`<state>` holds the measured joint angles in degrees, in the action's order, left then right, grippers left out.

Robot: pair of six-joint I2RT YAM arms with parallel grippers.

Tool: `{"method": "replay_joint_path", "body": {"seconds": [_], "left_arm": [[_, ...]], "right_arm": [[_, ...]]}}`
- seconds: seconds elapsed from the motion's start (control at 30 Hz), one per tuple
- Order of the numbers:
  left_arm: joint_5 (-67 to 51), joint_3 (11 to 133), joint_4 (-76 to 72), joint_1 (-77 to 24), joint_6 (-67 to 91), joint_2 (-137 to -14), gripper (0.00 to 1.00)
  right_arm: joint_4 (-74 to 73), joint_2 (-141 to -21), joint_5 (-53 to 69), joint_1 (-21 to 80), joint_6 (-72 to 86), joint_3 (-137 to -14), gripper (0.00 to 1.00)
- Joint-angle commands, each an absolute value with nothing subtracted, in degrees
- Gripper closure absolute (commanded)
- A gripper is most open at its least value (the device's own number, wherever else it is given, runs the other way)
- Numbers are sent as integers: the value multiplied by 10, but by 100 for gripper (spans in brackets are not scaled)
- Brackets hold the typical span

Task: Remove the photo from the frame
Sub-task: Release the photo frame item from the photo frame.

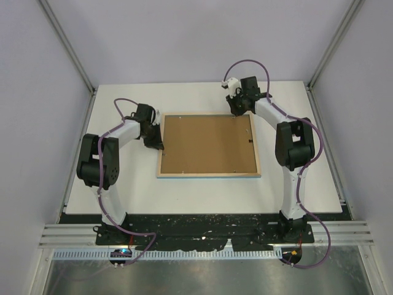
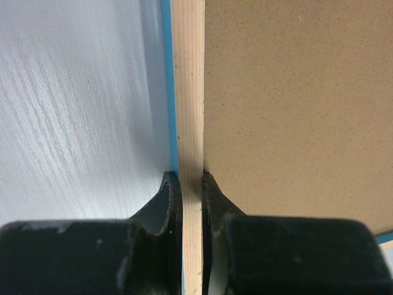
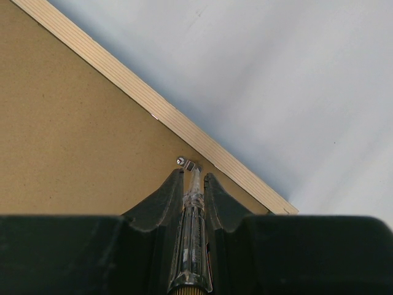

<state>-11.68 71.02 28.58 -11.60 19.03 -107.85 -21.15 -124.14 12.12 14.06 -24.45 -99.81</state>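
The white table (image 1: 202,195) carries the frame (image 1: 209,174) face down near its centre, with the brown backing board (image 1: 207,142) up. The left gripper (image 2: 190,178) is clamped on the frame's left rail. The right gripper (image 3: 193,175), at the frame's far edge, pinches a slim shiny tool (image 3: 191,233) whose tip meets a small metal tab (image 3: 184,162).

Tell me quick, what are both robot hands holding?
Left gripper: shut on the frame, pinching its wooden edge.
Right gripper: shut on a thin shiny tool.
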Motion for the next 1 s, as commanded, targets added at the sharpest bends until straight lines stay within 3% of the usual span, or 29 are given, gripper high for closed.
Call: {"method": "replay_joint_path", "body": {"seconds": [0.0, 0.27, 0.57, 0.7, 0.97], "left_arm": [[-141, 724, 283, -114, 185, -1085, 100], [-141, 723, 282, -113, 185, -1085, 100], [-139, 722, 280, -113, 185, -1084, 100], [-137, 722, 280, -113, 186, -1084, 100], [-136, 726, 283, -113, 187, -1087, 100]], "right_arm": [[-262, -1214, 107, 142, -256, -1018, 92], [-264, -1049, 70, 141, -272, -932, 92], [-245, -817, 224, 141, -195, -754, 92], [-198, -770, 321, 141, -202, -679, 92], [-183, -777, 369, 141, -191, -663, 92]]}}
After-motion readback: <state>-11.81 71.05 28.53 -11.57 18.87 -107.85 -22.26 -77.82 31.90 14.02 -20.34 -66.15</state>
